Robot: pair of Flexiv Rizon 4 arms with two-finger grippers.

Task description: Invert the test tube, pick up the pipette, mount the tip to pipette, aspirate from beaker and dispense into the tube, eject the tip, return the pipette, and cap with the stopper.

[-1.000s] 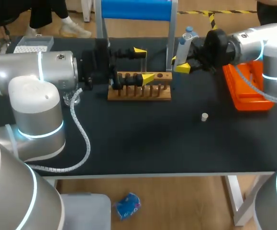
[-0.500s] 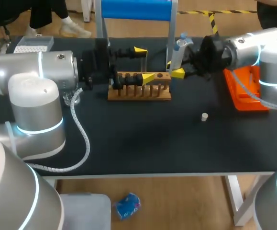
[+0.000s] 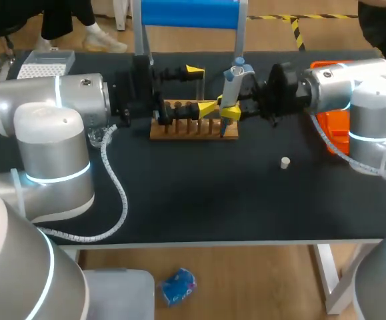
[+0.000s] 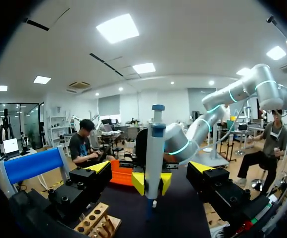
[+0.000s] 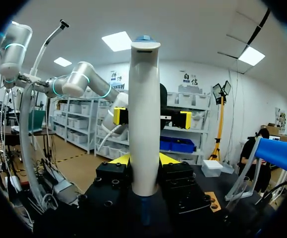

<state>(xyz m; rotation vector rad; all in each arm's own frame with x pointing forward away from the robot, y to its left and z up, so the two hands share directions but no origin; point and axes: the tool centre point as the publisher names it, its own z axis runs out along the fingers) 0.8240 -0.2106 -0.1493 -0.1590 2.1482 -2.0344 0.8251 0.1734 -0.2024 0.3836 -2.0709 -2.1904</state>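
Currently the right gripper [image 3: 227, 107] pinches the pipette [image 3: 231, 83] low on its barrel, holding it upright over the right end of the wooden rack [image 3: 193, 128] near the bench's [image 3: 199, 200] back edge. The left gripper [image 3: 200, 88] sits just beside it, fingers [image 3: 194, 69] spread and holding nothing. The pipette looks light, rigid and smooth-sided, so it may twist. A firm mid-barrel grip that leaves the plunger [image 3: 238, 62] free seems best.

The right gripper [image 3: 227, 111] has carried the pipette [image 3: 232, 83] leftward, to above the wooden rack [image 3: 179, 131].
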